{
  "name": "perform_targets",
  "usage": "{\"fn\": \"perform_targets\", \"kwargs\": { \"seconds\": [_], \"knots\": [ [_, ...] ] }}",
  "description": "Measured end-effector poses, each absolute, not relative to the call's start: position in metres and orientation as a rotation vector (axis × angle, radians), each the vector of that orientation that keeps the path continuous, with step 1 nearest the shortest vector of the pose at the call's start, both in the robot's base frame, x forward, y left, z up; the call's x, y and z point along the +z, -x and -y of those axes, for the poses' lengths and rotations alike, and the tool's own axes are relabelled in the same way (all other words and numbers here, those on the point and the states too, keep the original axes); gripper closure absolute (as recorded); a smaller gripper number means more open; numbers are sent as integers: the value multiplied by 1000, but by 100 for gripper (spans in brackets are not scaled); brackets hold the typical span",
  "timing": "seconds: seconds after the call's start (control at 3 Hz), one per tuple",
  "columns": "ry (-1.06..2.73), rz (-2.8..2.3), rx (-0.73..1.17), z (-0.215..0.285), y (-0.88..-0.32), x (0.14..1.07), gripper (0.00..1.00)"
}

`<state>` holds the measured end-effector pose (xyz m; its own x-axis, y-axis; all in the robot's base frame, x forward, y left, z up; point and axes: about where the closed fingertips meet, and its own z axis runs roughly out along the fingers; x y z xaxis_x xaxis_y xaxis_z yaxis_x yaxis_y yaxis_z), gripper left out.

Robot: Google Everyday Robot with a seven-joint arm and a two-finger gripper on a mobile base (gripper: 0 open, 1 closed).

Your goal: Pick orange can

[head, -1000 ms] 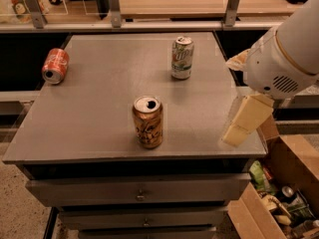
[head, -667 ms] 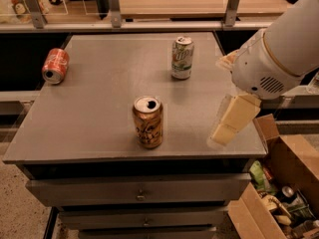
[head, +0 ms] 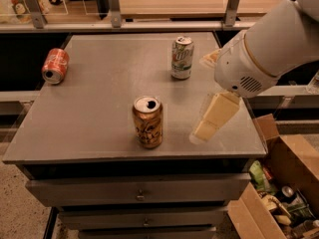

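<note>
The orange can (head: 148, 122) stands upright near the front middle of the grey table (head: 89, 128). It is golden-orange with dark brown print and an open silver top. My gripper (head: 203, 130) hangs from the big white arm (head: 264, 49) at the right. It points down and to the left, well above the table top, to the right of the orange can and apart from it. It holds nothing that I can see.
A red-orange can (head: 55, 66) lies on its side at the table's far left. A green-and-white can (head: 182, 58) stands upright at the back, behind the gripper. An open cardboard box (head: 279, 193) full of items sits on the floor at the right. Drawers (head: 139, 193) are below the table top.
The arm and gripper have moved left over the table, closer to the orange can. The cans have not moved.
</note>
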<state>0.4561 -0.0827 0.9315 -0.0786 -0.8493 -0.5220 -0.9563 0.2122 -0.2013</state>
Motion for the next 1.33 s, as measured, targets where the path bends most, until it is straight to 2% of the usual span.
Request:
{"fn": "perform_targets", "kwargs": {
  "seconds": [0.67,1.33],
  "knots": [
    [1662,-1910,355,58,-468,919,0],
    [1701,-1815,577,19,-468,899,0]
  ]
}}
